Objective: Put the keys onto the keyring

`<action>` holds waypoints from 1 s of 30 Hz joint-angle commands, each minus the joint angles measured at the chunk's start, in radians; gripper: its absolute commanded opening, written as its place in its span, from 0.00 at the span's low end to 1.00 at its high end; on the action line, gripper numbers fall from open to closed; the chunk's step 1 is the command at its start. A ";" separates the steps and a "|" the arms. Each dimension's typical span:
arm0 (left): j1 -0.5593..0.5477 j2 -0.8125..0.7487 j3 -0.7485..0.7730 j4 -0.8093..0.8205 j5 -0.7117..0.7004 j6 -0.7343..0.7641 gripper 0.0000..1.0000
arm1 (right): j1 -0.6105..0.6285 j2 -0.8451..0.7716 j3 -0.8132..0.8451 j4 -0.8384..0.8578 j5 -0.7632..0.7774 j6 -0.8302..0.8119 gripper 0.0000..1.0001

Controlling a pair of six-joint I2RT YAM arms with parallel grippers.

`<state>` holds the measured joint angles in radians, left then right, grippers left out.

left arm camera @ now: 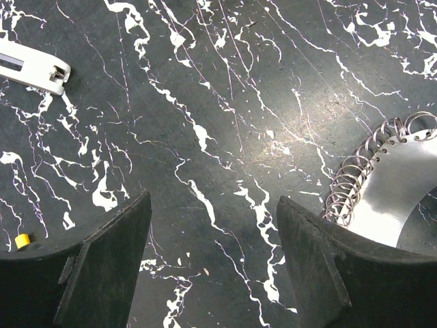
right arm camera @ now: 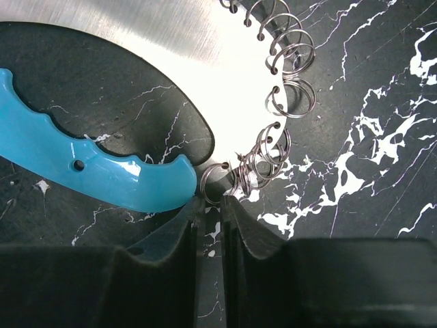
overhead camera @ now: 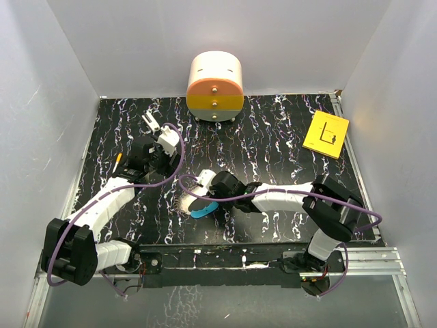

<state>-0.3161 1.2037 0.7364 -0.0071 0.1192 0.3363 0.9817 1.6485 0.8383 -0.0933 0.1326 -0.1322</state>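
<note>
The keyring (overhead camera: 194, 205) lies at mid-table: a bright-blue band (right arm camera: 95, 171) joined to a shiny plate with a ribbed coil of wire rings (right arm camera: 290, 89). My right gripper (overhead camera: 203, 194) sits at its near end. In the right wrist view its jaws (right arm camera: 209, 199) stand almost together with a thin slit, not yet closed on the end wire ring (right arm camera: 217, 184) where band and coil meet. My left gripper (overhead camera: 162, 156) is open and empty over bare table (left arm camera: 213, 205), up and left of the keyring, whose coil (left arm camera: 355, 174) shows at the right. No red key is in view.
A cream and orange round box (overhead camera: 215, 85) stands at the back centre. A yellow card (overhead camera: 326, 134) lies at the back right. A white slotted bar (left arm camera: 34, 68) and a small yellow bit (left arm camera: 22, 240) lie left of my left gripper. White walls enclose the table.
</note>
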 commanded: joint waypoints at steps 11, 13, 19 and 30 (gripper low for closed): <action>0.005 -0.009 -0.011 0.006 0.041 0.006 0.73 | 0.006 -0.014 0.022 0.087 0.019 -0.018 0.08; 0.004 -0.009 -0.012 0.002 0.050 0.009 0.73 | 0.006 -0.025 0.021 0.082 0.006 -0.018 0.08; 0.005 -0.013 -0.015 -0.010 0.085 0.016 0.73 | 0.006 -0.059 0.022 0.052 -0.010 -0.016 0.09; 0.004 -0.006 -0.012 -0.011 0.106 0.017 0.73 | 0.005 -0.040 0.065 0.038 -0.007 -0.052 0.26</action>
<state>-0.3161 1.2037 0.7303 -0.0097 0.1970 0.3481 0.9817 1.6135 0.8421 -0.0879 0.1322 -0.1589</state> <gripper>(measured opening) 0.727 0.263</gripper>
